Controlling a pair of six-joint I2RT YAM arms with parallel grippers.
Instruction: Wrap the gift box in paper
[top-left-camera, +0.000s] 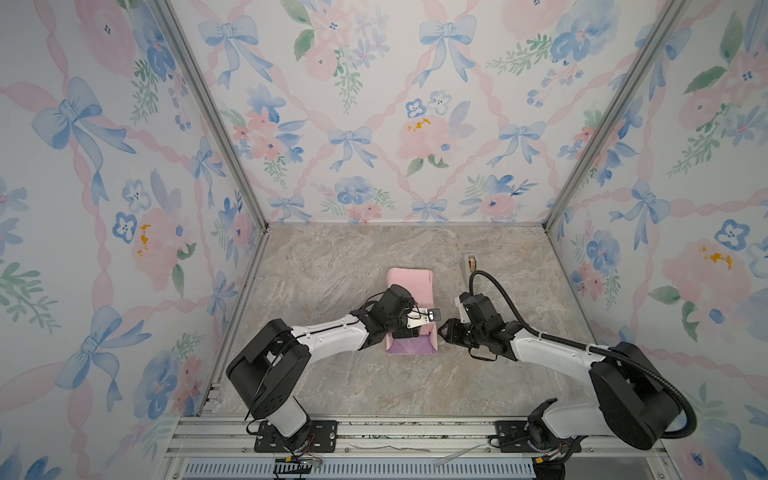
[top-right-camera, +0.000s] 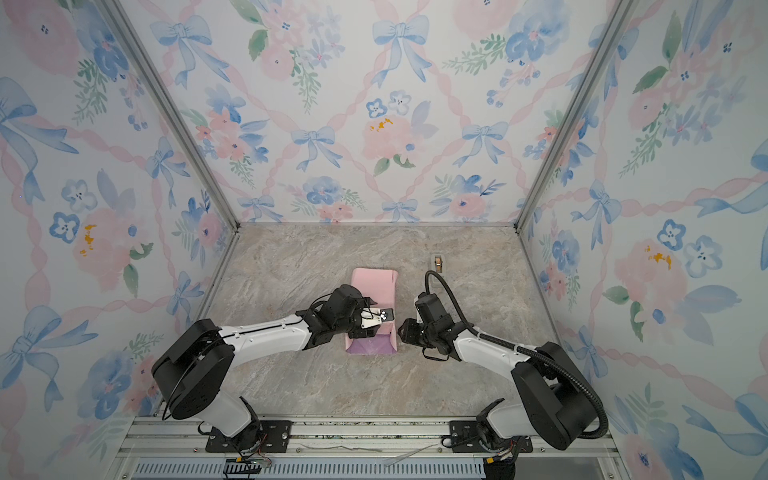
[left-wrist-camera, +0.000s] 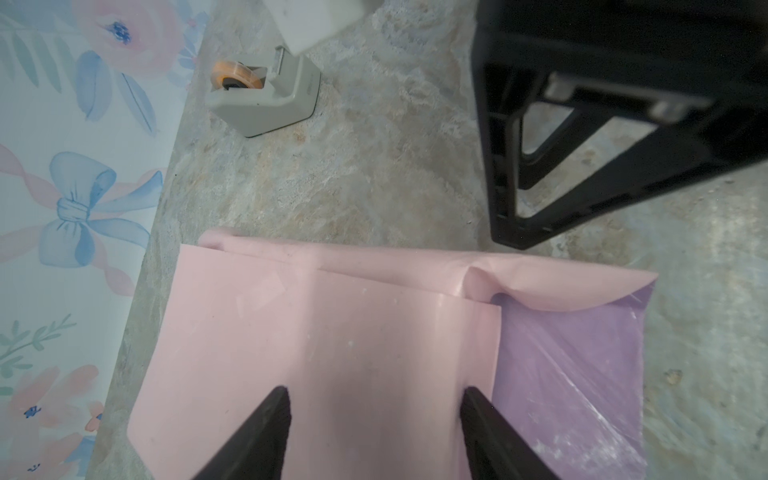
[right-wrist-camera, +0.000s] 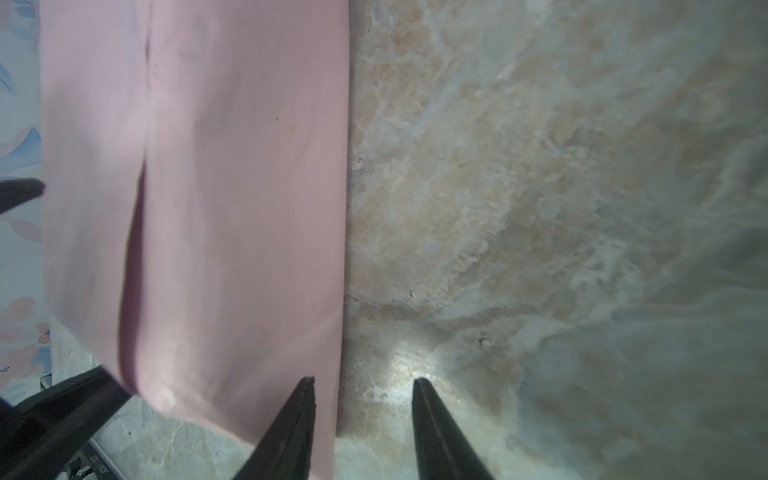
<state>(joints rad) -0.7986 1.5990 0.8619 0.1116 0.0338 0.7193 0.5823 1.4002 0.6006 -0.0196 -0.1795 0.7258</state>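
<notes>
- In both top views the paper (top-left-camera: 409, 286) (top-right-camera: 373, 286) lay folded at the middle of the table (top-left-camera: 332, 270), pale pink face up and lilac showing at its near end. The gift box was hidden from view. The left gripper (top-left-camera: 406, 332) hung over the paper's near part. The right gripper (top-left-camera: 444, 330) was just beside the paper's right edge. A tape dispenser (top-left-camera: 471, 264) stood farther back.
- In the left wrist view the left gripper's fingers (left-wrist-camera: 257, 436) were spread wide above the pink face, clasping nothing. The right gripper's black frame (left-wrist-camera: 582, 145) hovered past the paper's folded edge.
- In the right wrist view the right gripper's jaws stood apart and empty. One fingertip (right-wrist-camera: 301, 411) was over the paper's edge, the other over bare table.
</notes>
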